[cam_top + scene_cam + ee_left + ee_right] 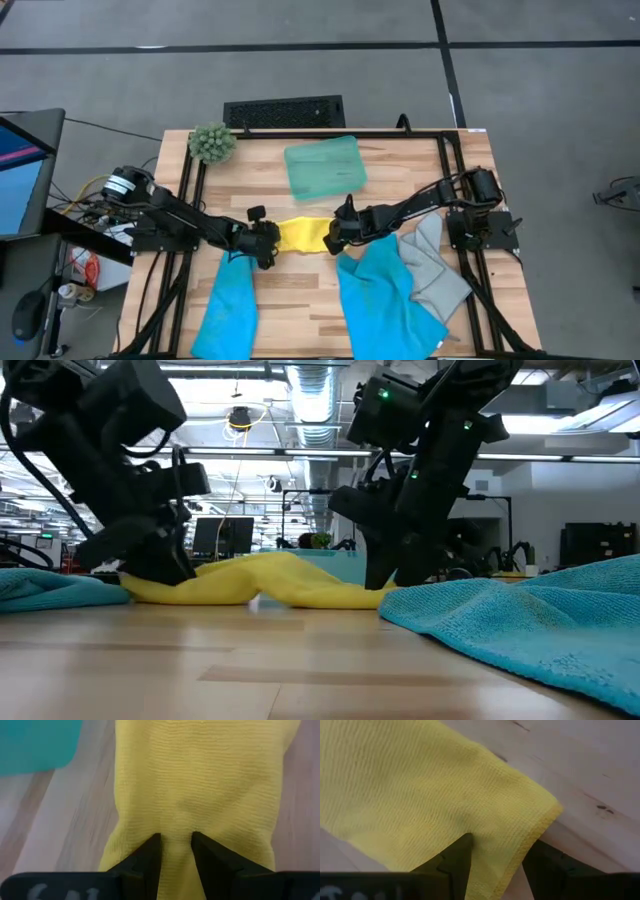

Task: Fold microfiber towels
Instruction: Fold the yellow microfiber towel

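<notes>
A yellow microfiber towel (303, 235) lies bunched at the table's middle, humped at its centre (275, 565). My left gripper (266, 242) is at its left end, part open at the cloth (176, 845). My right gripper (331, 238) is at its right end, open. Its two fingers stand either side of the towel's hemmed edge (520, 855), near a corner (554, 807). Two blue towels (228, 305) (385, 295) lie flat toward the near edge. A grey towel (437, 268) lies partly under the right blue one. My left gripper has its two fingers apart at the yellow towel's left end. It comes slanting down from the table's left. The towel lies slack on the table. My right gripper has one finger (460, 857) over the cloth; I cannot tell whether it touches.
A translucent teal tray (325, 166) lies on the far middle of the table. A fuzzy green plant ball (212, 142) sits at the far left corner. Bare wood (300, 300) shows between the two blue towels.
</notes>
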`<state>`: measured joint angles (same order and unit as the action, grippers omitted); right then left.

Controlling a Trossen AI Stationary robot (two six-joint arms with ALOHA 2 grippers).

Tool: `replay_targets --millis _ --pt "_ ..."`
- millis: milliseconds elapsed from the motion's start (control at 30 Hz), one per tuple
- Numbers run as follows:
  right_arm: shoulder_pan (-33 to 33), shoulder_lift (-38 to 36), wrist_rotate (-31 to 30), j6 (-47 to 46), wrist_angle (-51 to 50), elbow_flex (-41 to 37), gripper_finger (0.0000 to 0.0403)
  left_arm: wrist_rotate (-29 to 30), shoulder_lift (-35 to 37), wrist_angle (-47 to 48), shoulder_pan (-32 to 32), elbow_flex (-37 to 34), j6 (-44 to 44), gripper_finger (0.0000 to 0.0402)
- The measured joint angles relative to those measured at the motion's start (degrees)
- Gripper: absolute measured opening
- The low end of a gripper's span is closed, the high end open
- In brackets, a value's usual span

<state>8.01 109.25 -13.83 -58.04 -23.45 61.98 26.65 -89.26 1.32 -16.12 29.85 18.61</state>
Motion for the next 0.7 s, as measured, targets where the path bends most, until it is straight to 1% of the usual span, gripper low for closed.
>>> replay_targets --millis 133,233,400,533,700 --pt "0.0 -1.0 0.0 -0.1 -5.4 -0.1 0.0190 -1.8 -1.7 -3.1 1.4 0.2 0.0 0.0109" --pt "0.0 -2.1 0.4 -0.4 -9.5 -0.1 0.0195 -4.7 -1.8 -2.9 2.4 1.5 0.3 0.0109" --pt "-0.1 -4.0 1.0 -2.0 -14.7 -0.4 0.0207 -7.0 -2.8 -4.0 2.8 4.1 1.7 0.0105" --pt "-0.2 -4.3 1.2 -2.9 -14.7 -0.5 0.0216 -9.3 -4.3 -4.5 2.7 6.2 0.9 0.0089" --pt "-0.2 -3.3 1.8 -5.0 -13.6 -1.5 0.0214 -9.3 -4.6 -4.2 2.6 6.3 1.6 0.0068"
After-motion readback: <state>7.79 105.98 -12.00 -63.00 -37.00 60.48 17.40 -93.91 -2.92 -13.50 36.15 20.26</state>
